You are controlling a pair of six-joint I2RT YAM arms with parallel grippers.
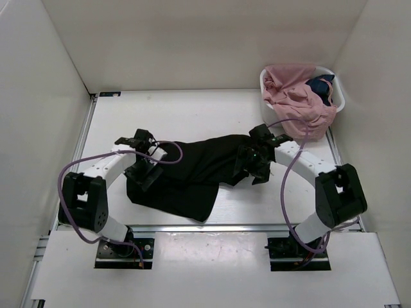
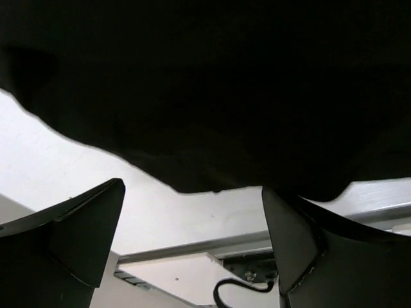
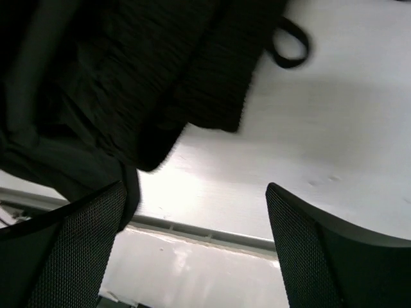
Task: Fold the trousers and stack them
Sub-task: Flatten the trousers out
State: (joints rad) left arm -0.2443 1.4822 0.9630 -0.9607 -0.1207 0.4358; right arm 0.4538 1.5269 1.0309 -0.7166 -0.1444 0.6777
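The black trousers (image 1: 192,173) lie crumpled across the middle of the white table, between both arms. My left gripper (image 1: 146,174) sits over their left end, open with nothing between the fingers. In the left wrist view the black cloth (image 2: 212,90) fills the upper frame just beyond the spread fingers (image 2: 70,237). My right gripper (image 1: 253,168) is over the trousers' right end, open and empty. The right wrist view shows bunched black fabric (image 3: 128,83) at upper left, with a small black loop (image 3: 289,48), and the bare table between the fingers (image 3: 302,256).
A white basket (image 1: 336,96) at the back right holds a pink garment (image 1: 295,99) and a dark blue cloth (image 1: 321,86). White walls enclose the table on three sides. A metal rail (image 1: 212,226) runs along the near edge.
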